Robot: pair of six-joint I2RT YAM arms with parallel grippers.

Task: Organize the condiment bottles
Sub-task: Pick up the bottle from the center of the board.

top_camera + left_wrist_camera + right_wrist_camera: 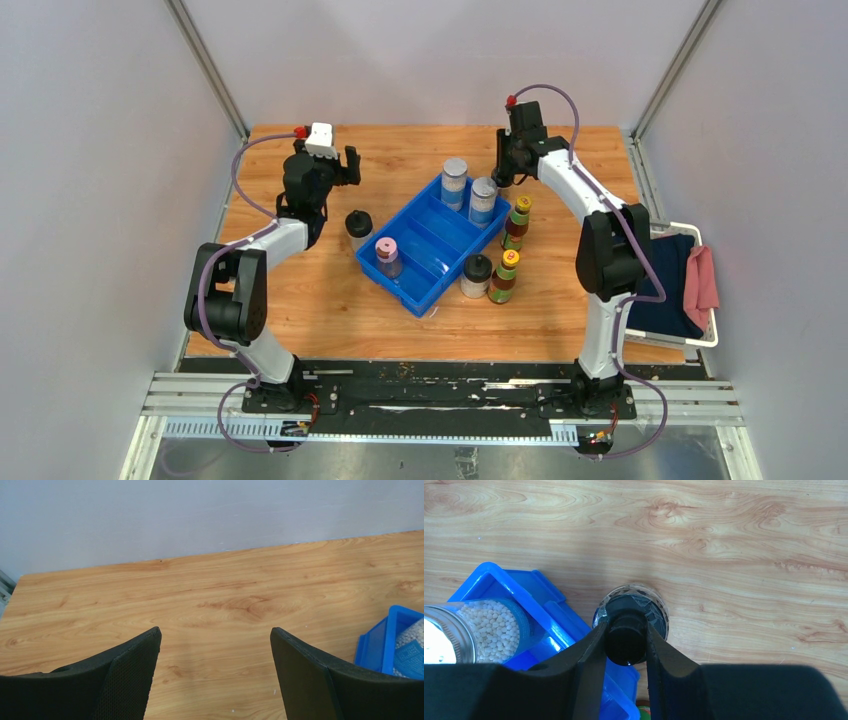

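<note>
1. Fingers on the right arm, the right fingers, are pinched narrow on the black cap of a dark bottle. It sits just beside the far corner of the tray, over bare wood. I cannot tell whether its base rests there or hangs clear. The left fingers are spread wide and hold nothing, poised over open wood to the left of the tray's far end.
2. On the tabletop four bottles and jars stand outside the tray, so most of the sorting looks undone.
3. Inside the blue tray are three items. Two are grey-lidded jars, one and the other, side by side at the far end. A pink-lidded jar stands alone at the near left end. The middle compartments show bare plastic.
4. Two tall bottles with yellow-red caps stand upright on the wood just to the right of the tray, one farther back and one nearer.
5. Two black-lidded jars also wait outside. One is just beside the tray's left wall. The other is at its right wall, touching or nearly touching the nearer tall bottle.
6. Judged from this, roughly a third is placed. The held bottle seems next in, with four more to follow.
</note>
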